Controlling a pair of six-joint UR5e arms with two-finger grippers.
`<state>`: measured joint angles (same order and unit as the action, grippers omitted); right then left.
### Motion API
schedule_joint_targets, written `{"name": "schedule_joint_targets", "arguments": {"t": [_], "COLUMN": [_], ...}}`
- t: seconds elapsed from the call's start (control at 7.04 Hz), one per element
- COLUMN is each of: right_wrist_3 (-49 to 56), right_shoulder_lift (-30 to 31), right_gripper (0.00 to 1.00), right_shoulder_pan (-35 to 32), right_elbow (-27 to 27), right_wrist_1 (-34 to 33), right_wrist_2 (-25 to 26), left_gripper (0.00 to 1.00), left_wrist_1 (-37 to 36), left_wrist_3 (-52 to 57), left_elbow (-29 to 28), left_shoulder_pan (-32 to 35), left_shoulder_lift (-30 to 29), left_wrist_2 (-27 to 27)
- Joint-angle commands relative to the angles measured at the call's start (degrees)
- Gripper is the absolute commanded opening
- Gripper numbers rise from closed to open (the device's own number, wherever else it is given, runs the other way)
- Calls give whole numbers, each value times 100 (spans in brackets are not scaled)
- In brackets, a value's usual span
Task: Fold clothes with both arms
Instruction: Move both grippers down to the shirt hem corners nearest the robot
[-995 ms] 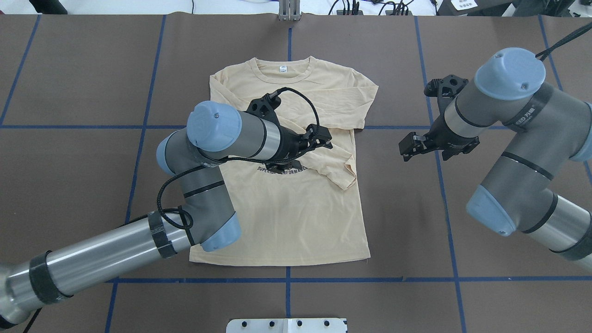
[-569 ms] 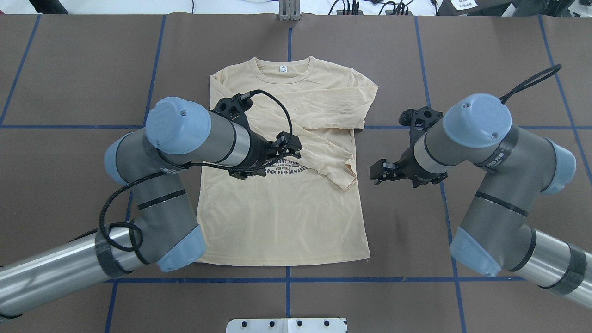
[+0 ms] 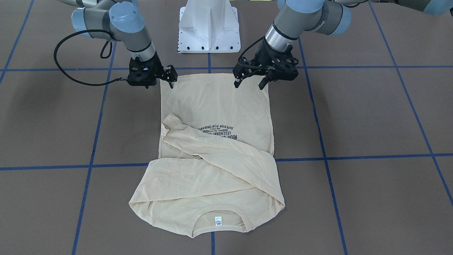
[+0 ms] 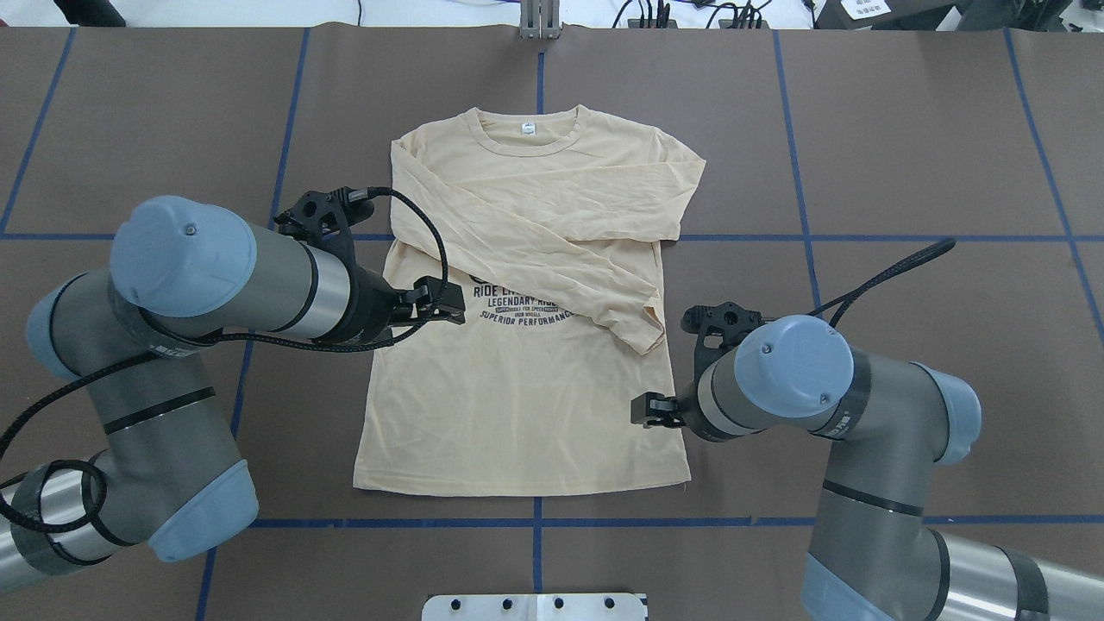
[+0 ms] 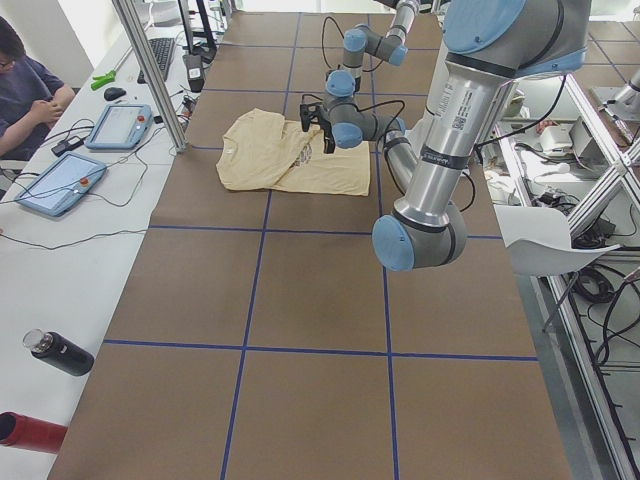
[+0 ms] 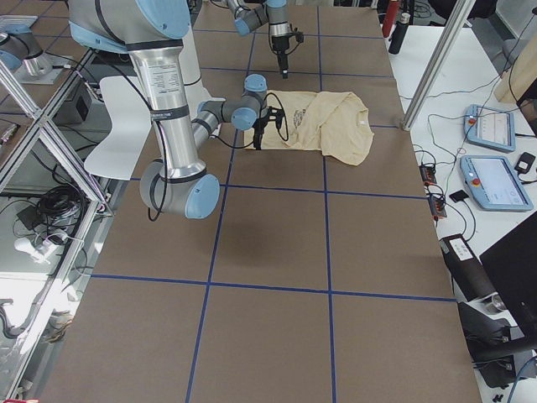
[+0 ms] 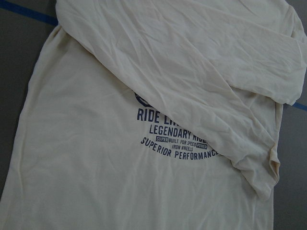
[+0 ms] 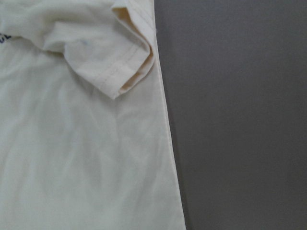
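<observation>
The cream-yellow long-sleeved shirt [image 4: 517, 405] lies flat, front up, collar and white neck label [image 4: 527, 128] at the far side. Both sleeves are folded across the chest, partly covering the navy print [image 4: 517, 306]. One cuff [image 4: 642, 332] ends near the shirt's right edge and also shows in the right wrist view [image 8: 129, 62]. My left gripper [image 4: 448, 306] hovers open and empty over the shirt's left half [image 3: 248, 85]. My right gripper [image 4: 640, 410] hangs open and empty over the shirt's right side edge [image 3: 170, 82]. Neither touches the cloth [image 3: 216, 102].
The brown table mat [image 4: 862, 129] carries blue tape lines. The white pedestal base [image 3: 208, 24] stands at the robot's side. In the exterior left view a seated person [image 5: 20, 80], tablets [image 5: 60, 180] and a dark bottle [image 5: 60, 352] occupy the far bench.
Both arms have drawn back toward the robot. The left gripper slid left off the folded sleeve, uncovering the print. The right gripper moved in and down to the shirt's right edge.
</observation>
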<state>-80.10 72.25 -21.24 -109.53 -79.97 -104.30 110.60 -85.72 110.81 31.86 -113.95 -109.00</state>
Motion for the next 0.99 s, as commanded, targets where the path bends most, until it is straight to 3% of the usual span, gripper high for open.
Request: {"name": "schedule_joint_targets", "arguments": {"t": [0.0,0.43,0.57,0.71,0.85], "right_wrist_3": [-50,-41,-41,-41,-41], "right_shoulder_lift": [0,52,53,61,62], "right_gripper": [99,95,82,79,68], "right_shoulder_pan": [216,313,330,348,357], "right_elbow": [2,72,90,107,125], "right_wrist_1": [-18,-80,-88,-97,-89], "right_wrist_2": [86,33,33,33,33], "left_gripper": [99,99,99,99,99], "left_wrist_1": [-12,-12,-3,-12,-3], "left_wrist_3": [20,20,20,20,20], "left_elbow": [28,37,37,37,37], "left_shoulder_pan": [5,5,5,5,5], "left_shoulder_lift": [118,127,136,136,136], "left_wrist_2": [10,1,1,1,1]}}
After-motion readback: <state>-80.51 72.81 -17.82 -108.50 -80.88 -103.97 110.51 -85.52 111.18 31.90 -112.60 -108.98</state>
